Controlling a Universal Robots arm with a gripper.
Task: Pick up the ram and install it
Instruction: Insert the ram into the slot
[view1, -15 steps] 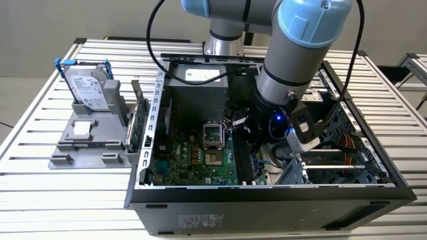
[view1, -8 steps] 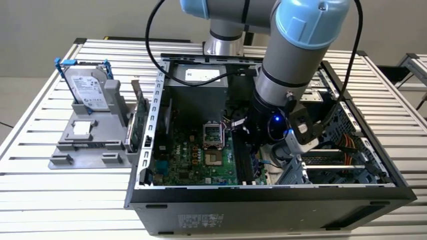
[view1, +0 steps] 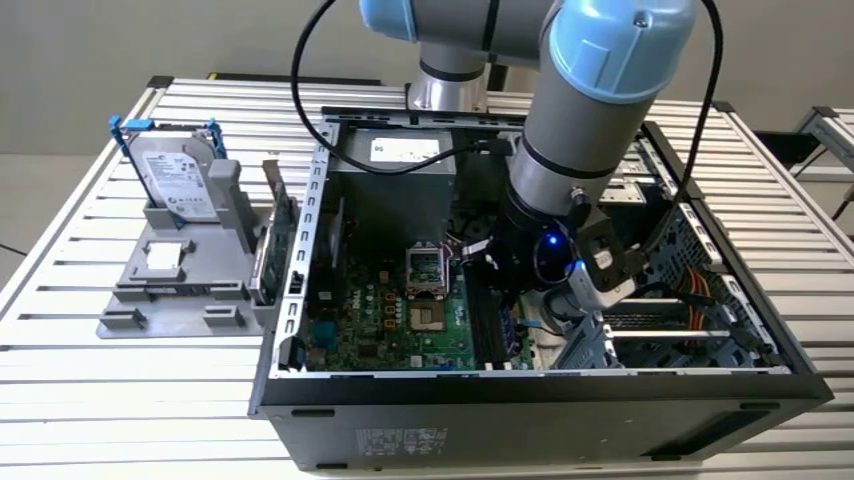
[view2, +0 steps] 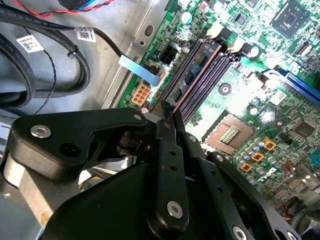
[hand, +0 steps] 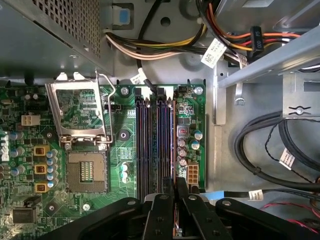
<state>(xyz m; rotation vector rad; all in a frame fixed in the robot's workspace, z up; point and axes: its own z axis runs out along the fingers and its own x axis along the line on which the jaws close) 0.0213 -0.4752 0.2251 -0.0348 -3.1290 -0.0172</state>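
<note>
A tabletop (view1: 107, 380) of pale aluminium slats, ridged with dark grooves running from the exterior view's left to its right, takes up most of the scene and catches bright, even light from above, which glares off the slats along its near edge. Past the tabletop's left edge lies a plain grey floor (view1: 34, 195), and a thin dark cable (view1: 8, 248) crosses it near that edge. Behind the far edge stands a smooth, bare grey wall (view1: 147, 35). Beyond the far right corner, the end of a second slatted table (view1: 827, 135) stands well apart, with dark shadow beneath it.
</note>
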